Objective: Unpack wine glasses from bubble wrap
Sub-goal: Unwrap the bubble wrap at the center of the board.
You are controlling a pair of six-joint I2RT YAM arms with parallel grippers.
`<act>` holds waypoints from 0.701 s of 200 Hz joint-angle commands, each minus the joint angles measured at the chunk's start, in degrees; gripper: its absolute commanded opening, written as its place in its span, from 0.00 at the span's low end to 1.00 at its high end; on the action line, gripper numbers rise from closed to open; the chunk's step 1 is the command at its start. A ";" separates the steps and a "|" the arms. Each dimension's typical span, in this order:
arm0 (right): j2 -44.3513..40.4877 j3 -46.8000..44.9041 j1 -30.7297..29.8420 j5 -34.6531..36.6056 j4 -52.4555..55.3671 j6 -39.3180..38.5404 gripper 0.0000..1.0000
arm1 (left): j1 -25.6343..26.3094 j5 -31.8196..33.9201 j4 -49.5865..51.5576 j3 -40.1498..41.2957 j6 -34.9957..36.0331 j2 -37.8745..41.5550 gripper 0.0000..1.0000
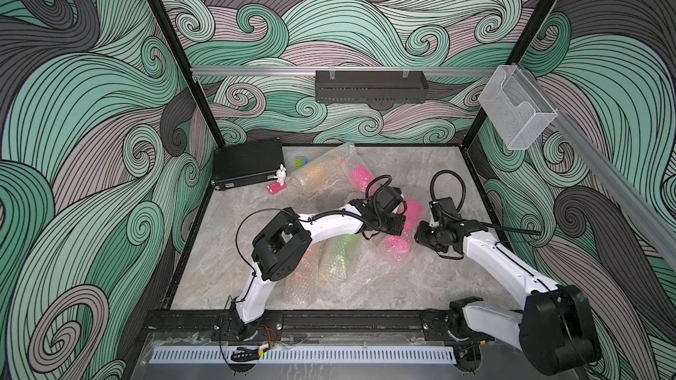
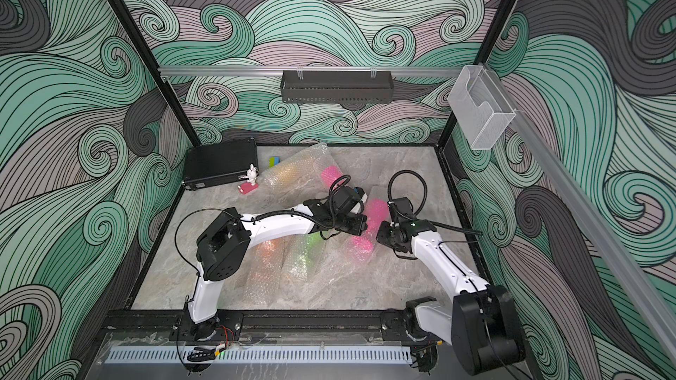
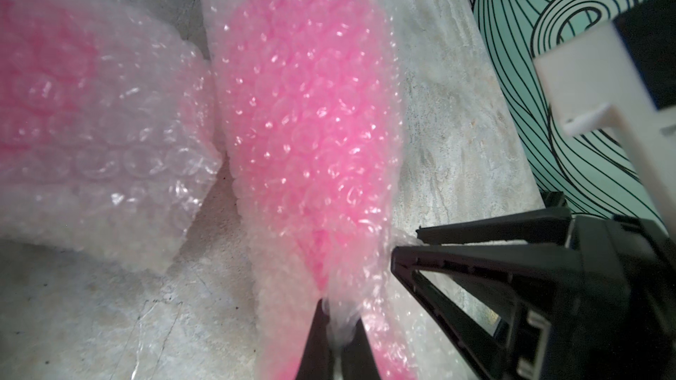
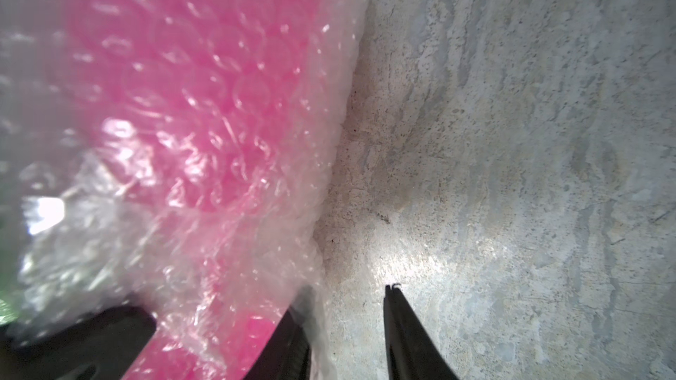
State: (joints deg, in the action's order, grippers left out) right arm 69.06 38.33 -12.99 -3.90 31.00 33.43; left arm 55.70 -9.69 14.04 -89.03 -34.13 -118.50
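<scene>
Bundles of bubble wrap (image 1: 329, 268) lie across the table (image 1: 420, 286) in both top views, and both arms meet over the wrapped magenta goblet (image 2: 362, 244) near the middle. Seen from the left wrist, the left gripper (image 3: 338, 338) is clamped on a pinch of wrap at the goblet's narrow end, with the right gripper (image 3: 405, 241) just beside the sleeve's edge. Seen from the right wrist, its jaws stand apart, film draped against one finger (image 4: 289, 341); it would best close on film alone, then pull away from the left's anchor.
</scene>
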 commanded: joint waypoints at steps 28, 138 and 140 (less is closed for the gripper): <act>3.19 1.65 -0.02 -0.04 -4.31 -0.10 0.37 | 0.54 -0.77 -0.25 -1.20 0.16 -1.90 0.00; 8.97 6.04 3.22 2.29 -7.53 -3.13 0.13 | 1.13 -0.85 1.87 -1.42 1.79 -2.38 0.00; 8.98 6.05 3.36 2.18 -7.58 -3.16 0.12 | 1.15 -0.85 1.93 -1.41 1.79 -2.42 0.00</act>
State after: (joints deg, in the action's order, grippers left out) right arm 77.69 42.52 -11.09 -3.09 25.23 31.00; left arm 56.40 -10.11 14.11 -89.03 -33.39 -119.92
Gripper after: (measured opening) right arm 0.149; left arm 0.049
